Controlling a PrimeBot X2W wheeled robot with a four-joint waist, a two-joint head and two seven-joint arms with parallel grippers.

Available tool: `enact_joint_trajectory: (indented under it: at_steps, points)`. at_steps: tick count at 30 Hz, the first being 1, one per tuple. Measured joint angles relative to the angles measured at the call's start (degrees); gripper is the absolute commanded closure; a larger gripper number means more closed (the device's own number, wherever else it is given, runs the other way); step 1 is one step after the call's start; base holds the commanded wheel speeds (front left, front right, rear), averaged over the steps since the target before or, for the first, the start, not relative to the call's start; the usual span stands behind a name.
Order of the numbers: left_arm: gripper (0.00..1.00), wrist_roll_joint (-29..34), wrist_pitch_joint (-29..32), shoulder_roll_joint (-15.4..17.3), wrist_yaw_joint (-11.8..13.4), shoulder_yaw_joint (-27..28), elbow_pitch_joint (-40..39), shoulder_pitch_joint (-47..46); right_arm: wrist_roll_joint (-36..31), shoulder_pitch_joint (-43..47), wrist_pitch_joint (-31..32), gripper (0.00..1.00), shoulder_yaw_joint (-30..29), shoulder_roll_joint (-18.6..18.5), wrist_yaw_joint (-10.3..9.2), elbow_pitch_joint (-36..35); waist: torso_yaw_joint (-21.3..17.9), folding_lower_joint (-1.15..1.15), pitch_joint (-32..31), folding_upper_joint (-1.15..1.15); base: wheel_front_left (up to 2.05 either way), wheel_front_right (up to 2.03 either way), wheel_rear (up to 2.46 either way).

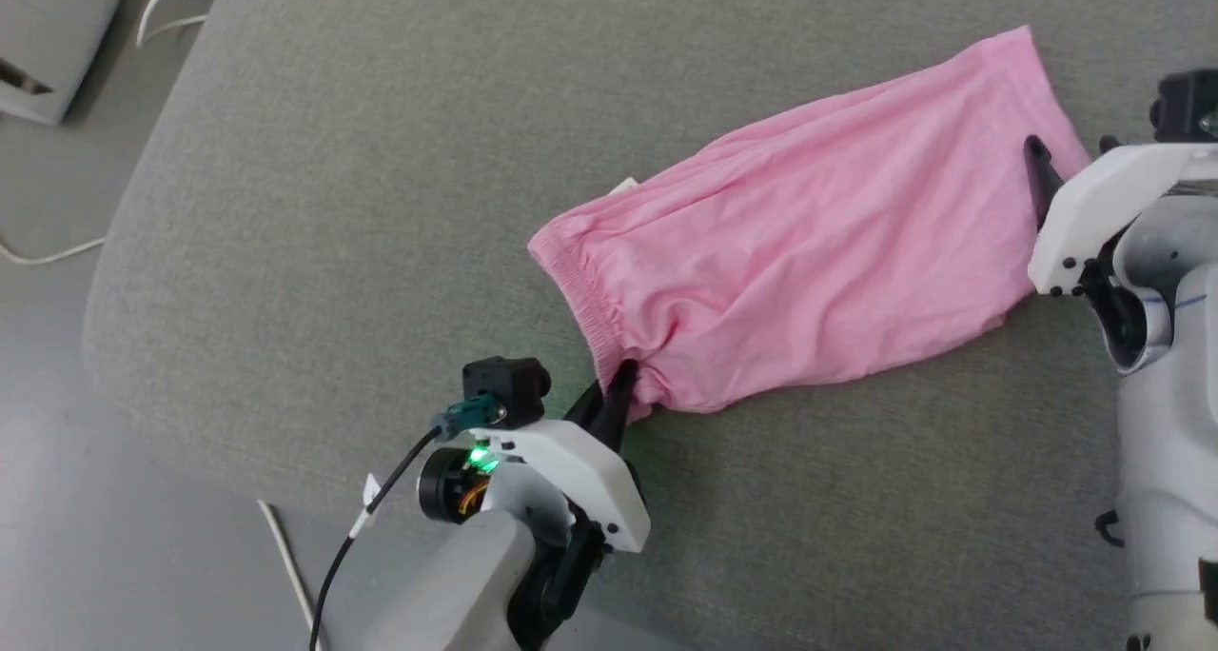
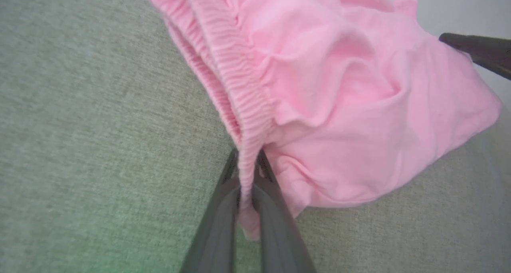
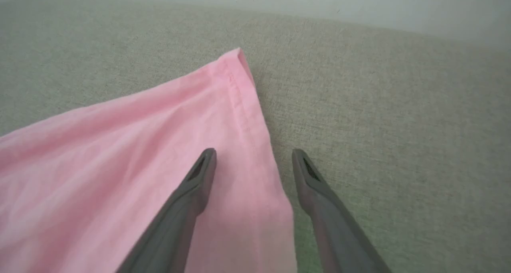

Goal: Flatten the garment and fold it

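- Pinching the near end of the waistband, my left hand is clenched on the garment; in the left wrist view the two dark fingers are pressed together with the gathered elastic running down between them, and a small tail of pink sticks out below the grip
- the garment lies on the grey fabric-covered bench, right of centre in the head view
- its long axis runs on a diagonal, from the waistband at the lower left up to the leg hem at the upper right; so the waistband end points toward my left side and nearer me, the hem end toward my right side and farther off
- a small white label peeks out at the far end of the waistband
- the cloth is mostly spread, with soft creases fanning out from the pinched corner; it bunches up just beside my left fingers
- my right hand is released, fingers spread wide at the hem end; in the right wrist view the hand straddles the hem edge, one finger over the pink cloth and the other over bare bench; whether either tip touches down I cannot tell
- white cables lie on the floor past the bench's rounded corner
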Motion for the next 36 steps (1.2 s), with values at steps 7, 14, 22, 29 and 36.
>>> enact_joint_trajectory:
  at_steps: [7, 14, 22, 29, 36]
  points:
    - [1.0, 0.0, -0.6, -0.8, -0.4, -0.6, 0.0, -0.7, -3.7, -5.1, 13.2, 0.85, -1.9, -0.7, 0.0, 5.4, 2.1, -0.01, 1.6, 0.0, 0.0, 0.0, 0.0]
    - [1.0, -0.4, -0.7, -0.5, -0.4, -0.6, 0.4, -0.7, -2.1, -2.8, 16.1, 1.0, 1.1, -0.5, 0.01, 1.8, 1.3, -0.01, 0.7, 0.0, 0.0, 0.0, 0.0]
    - [1.0, -0.7, 0.3, 2.0, 0.2, -0.2, -0.1, 0.9, 1.1, 9.2, 14.5, 1.0, -0.8, -0.9, 0.02, -9.3, -0.7, -0.01, -2.4, 0.0, 0.0, 0.0, 0.0]
    - [1.0, -1.0, 1.9, 4.4, 1.1, 0.0, -2.5, 3.3, 4.5, 21.5, 16.1, 1.0, -3.9, 1.3, 0.02, -22.0, -3.7, -0.02, -4.9, 0.0, 0.0, 0.0, 0.0]
    - [1.0, -1.0, 3.4, 5.8, 1.6, -0.4, -5.8, 3.9, 9.3, 30.4, 16.5, 1.0, -6.0, 2.7, 0.02, -30.1, -6.7, -0.02, -6.3, 0.0, 0.0, 0.0, 0.0]
